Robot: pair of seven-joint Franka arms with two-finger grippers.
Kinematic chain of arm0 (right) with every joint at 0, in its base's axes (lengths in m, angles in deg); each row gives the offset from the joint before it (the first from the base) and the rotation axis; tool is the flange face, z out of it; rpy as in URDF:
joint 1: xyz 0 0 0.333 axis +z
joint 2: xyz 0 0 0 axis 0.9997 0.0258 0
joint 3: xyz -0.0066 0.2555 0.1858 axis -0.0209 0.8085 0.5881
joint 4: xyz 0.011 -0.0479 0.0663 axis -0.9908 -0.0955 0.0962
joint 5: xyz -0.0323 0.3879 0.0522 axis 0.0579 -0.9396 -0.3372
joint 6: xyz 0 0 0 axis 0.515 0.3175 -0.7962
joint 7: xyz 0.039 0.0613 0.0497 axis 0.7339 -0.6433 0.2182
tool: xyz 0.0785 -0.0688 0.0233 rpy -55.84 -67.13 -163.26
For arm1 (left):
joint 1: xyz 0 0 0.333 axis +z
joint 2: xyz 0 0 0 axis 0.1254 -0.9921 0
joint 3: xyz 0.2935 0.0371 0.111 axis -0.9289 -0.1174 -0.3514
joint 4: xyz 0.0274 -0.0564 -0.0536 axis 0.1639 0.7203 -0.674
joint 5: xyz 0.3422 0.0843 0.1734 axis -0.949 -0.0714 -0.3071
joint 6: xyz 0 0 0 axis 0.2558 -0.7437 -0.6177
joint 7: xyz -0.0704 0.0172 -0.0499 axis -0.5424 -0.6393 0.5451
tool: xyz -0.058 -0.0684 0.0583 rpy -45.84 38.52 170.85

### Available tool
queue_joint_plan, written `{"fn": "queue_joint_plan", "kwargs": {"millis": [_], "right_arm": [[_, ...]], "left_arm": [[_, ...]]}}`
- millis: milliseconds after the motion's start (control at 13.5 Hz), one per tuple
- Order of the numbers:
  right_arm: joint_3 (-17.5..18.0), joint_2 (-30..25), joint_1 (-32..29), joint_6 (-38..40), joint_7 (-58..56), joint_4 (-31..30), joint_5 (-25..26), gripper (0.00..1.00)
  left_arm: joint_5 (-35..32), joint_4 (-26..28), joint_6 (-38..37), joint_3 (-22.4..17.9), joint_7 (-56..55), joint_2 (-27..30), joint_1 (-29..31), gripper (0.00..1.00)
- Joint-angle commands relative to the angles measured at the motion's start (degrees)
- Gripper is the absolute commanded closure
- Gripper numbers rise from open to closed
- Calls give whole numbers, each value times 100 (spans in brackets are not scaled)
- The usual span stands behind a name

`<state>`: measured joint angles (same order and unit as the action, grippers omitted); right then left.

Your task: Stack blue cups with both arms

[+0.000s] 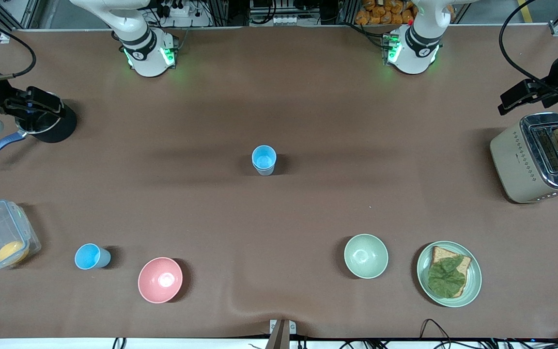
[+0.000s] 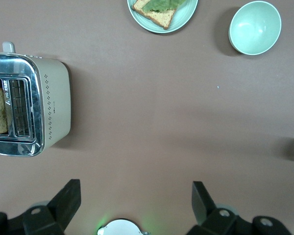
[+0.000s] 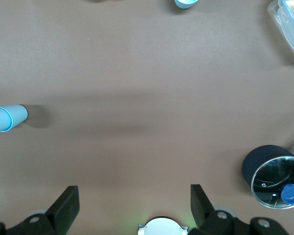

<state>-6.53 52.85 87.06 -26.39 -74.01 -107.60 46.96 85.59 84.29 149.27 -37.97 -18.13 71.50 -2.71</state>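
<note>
Two blue cups (image 1: pixel 264 160) stand nested, one in the other, at the middle of the table; they also show in the right wrist view (image 3: pixel 7 118). A single blue cup (image 1: pixel 92 256) stands near the front edge beside the pink bowl (image 1: pixel 160 279), and its edge shows in the right wrist view (image 3: pixel 186 3). My right gripper (image 1: pixel 37 104) is open and empty, up over the black pot at the right arm's end (image 3: pixel 133 203). My left gripper (image 1: pixel 521 94) is open and empty, up beside the toaster at the left arm's end (image 2: pixel 135 203).
A black pot (image 1: pixel 54 127) with a blue handle and a clear lidded box (image 1: pixel 0 241) sit at the right arm's end. A toaster (image 1: pixel 526 160) holding bread, a pale green bowl (image 1: pixel 365 256) and a plate (image 1: pixel 472 276) with bread and lettuce sit toward the left arm's end.
</note>
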Motion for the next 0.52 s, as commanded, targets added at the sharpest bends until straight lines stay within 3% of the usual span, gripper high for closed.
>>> {"fn": "queue_joint_plan", "kwargs": {"millis": [0, 443], "right_arm": [[-12, -1, 50, -7, 54, -13, -52, 0], [-12, 87, 173, -24, 62, -92, -78, 0]], "left_arm": [[76, -76, 3, 2, 180, -14, 69, 0], [41, -226, 3, 28, 172, -14, 43, 0]]}}
